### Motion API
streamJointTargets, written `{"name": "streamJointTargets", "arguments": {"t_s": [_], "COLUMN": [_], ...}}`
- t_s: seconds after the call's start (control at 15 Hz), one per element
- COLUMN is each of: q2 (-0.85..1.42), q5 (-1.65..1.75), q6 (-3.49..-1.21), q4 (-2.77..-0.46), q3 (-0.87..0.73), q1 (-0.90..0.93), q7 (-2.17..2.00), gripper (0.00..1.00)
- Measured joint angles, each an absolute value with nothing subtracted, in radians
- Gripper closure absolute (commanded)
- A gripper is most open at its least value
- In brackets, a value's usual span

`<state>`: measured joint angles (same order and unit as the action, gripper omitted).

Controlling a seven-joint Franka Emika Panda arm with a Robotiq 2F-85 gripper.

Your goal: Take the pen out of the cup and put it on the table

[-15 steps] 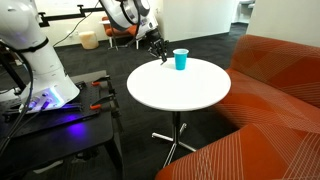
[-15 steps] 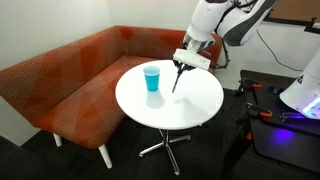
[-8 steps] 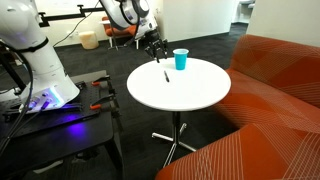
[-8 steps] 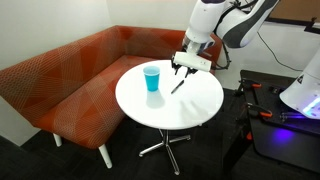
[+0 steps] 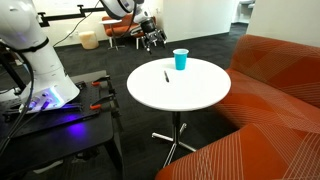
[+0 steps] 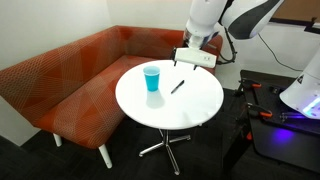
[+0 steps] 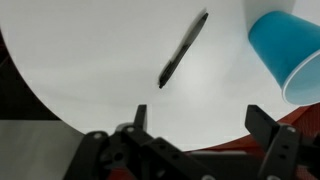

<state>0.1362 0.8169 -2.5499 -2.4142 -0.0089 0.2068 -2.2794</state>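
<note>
Wrist view | pen (image 7: 183, 50) flat on table (image 7: 80, 60), long axis diagonal, beside cup (image 7: 290, 50) | claw (image 7: 198, 118) released, empty

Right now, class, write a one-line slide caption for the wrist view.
Thin dark pen lies on the round white table, apart from the teal-blue cup; open gripper above.
</note>
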Motion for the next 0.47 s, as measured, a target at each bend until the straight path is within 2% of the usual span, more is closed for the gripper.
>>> {"name": "streamJointTargets", "arguments": {"t_s": [0.47], "q2": [0.111], "q5": [0.828], "q6": [-2.531], "q4": [-2.413], "q3": [0.009], "q1": [0.202], "q7": [-2.278], "gripper": [0.00]}}
